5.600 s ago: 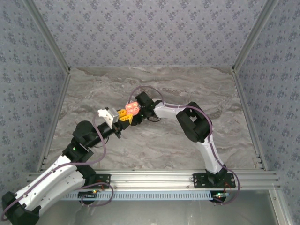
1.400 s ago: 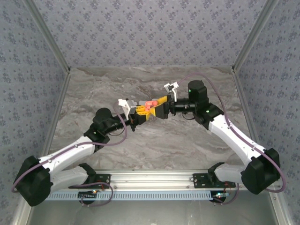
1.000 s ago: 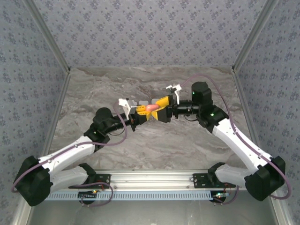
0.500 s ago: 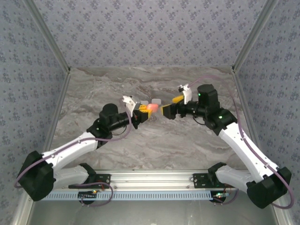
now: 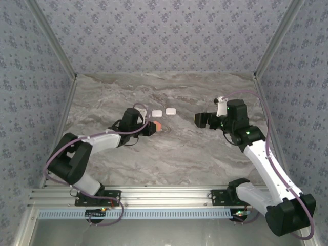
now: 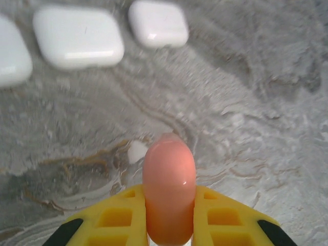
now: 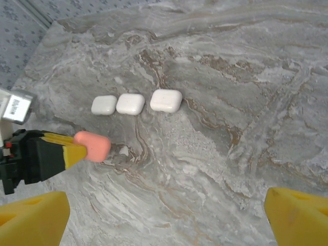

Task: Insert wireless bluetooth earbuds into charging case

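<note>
Pink case (image 6: pixel 169 179) juts lengthwise from the closed left gripper (image 6: pixel 169 207), low over the table (image 7: pixel 230 77), just short of three white cases (image 6: pixel 77 36). The right gripper (image 7: pixel 166 215) hangs wide open, well apart.

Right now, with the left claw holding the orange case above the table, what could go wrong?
The left claw grips the orange case by one end only; it may pivot or slip. The three white cases lie close ahead; setting it down there could knock them.
</note>
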You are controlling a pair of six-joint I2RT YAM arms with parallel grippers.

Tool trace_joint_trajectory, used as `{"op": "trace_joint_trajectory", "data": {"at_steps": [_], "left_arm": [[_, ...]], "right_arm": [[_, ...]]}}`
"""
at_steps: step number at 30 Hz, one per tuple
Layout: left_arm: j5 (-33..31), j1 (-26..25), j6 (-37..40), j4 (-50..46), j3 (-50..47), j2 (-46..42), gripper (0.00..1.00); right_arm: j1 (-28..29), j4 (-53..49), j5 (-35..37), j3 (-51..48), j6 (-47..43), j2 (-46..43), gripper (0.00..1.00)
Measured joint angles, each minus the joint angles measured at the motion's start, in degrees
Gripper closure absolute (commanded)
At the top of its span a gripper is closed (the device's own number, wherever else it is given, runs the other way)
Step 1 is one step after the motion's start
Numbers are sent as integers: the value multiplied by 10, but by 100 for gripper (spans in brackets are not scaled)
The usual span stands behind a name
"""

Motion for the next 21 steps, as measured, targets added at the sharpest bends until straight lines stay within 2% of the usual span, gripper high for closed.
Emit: {"op": "trace_joint_trajectory", "data": {"at_steps": [8,11,13,16,21], "left_arm": [[20,0,-45,-1,25,65,99],[25,0,-54,5,33,76,88],[25,0,-57,5,36,79,75],[19,1,-59,-5,37,79,60],[-8,13,-50,-44,37,74,47]], "right_arm": [[-4,-1,2,0,0,9,0],[-4,-2,2,0,0,11,0],[-8,-3,2,0,0,11,0],[-16,-7,2,0,0,11,0],[-39,-14,4,0,-7,11,0]]}}
